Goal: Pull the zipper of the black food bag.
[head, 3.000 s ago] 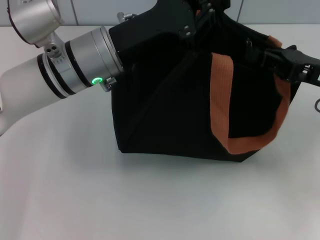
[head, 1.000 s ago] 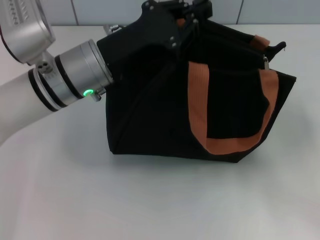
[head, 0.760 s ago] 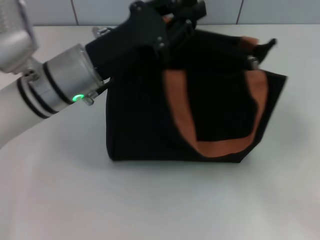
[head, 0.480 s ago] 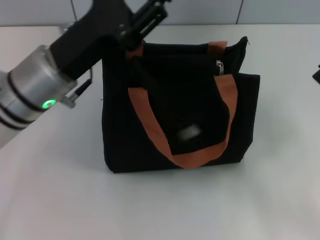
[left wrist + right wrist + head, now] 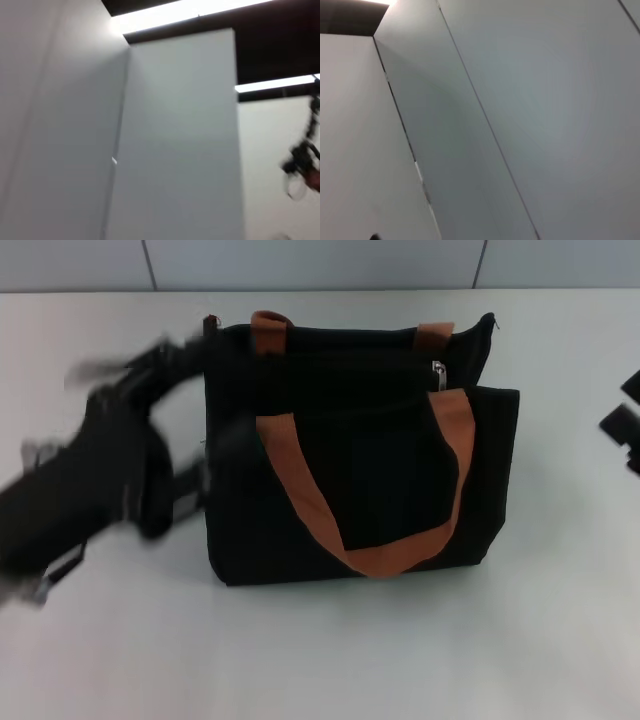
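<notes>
A: Zipper (image 5: pixel 438 371), where did it sit in the head view?

B: Upper right of the black food bag (image 5: pixel 350 450), a small silver metal tab against the dark zip line, beside the top of the right strap end.

A: And the bag itself?

B: It stood upright in the centre of the frame on the white table (image 5: pixel 330 650). It was boxy, of matte black fabric, with a flat front panel. A rust-orange webbing handle (image 5: pixel 370 540) hung down the front in a wide U, and a second orange handle showed as two short stubs at the top edge.

A: The arms?

B: The left gripper (image 5: pixel 150 365) was a dark smear at the left of the frame, just beside the bag's left edge; it was too blurred for me to tell whether its fingers were open or closed. The right gripper (image 5: pixel 625 425) showed only as a black angular piece at the right edge, well apart from the bag, and I could not tell its state either.

A: What did the left wrist view show?

B: Smooth pale wall panels and bright strips under a dark ceiling. A small dark blurred shape sat at the right edge; I could not tell what it was.

A: And the right wrist view?

B: Mostly flat grey-white panels with thin dark seams running diagonally. Neither bag nor zipper appeared.
</notes>
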Available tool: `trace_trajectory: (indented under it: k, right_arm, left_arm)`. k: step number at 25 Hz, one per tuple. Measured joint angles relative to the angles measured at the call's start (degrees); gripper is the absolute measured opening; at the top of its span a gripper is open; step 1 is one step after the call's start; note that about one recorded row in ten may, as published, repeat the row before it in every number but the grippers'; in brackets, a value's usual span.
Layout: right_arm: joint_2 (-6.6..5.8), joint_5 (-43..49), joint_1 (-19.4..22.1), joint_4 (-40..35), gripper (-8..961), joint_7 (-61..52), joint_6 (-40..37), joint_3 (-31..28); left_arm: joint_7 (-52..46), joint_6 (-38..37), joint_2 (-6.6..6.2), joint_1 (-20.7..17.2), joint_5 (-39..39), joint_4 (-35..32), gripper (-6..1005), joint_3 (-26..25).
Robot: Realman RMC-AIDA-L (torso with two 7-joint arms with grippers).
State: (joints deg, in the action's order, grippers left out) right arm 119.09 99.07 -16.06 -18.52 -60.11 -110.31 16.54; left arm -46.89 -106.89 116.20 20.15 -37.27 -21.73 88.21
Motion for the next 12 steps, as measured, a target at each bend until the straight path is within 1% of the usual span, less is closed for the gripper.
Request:
trace_trajectory:
  k: [1,3,5,8,12]
  right_arm:
    - [0.0,1.0,-0.2,-0.1,766,0.7,-0.4,0.1]
    - [0.02,3.0,-0.6,-0.2,777,2.6,-1.4,0.8]
    - [0.04,5.2,-1.1,-0.3,787,4.9,-2.8,2.8]
    - [0.04,7.9,-2.2,-0.5,803,8.8,-3.8,7.7]
    - [0.03,11.8,-4.9,-0.6,823,13.0,-2.2,16.2]
  left_arm:
    - [1.7,-2.4,-1.74,-2.7,-6.4,-0.3,797,0.0]
    - [3.8,-3.2,-2.82,-4.1,-11.4,-0.4,797,-0.1]
    - [6.1,-3.3,-3.78,-5.1,-16.3,-0.3,797,-0.1]
    - [8.8,-1.6,-4.43,-5.7,-21.2,0.4,797,-0.1]
    - [9.2,2.5,-4.6,-5.3,-25.2,0.8,797,-0.2]
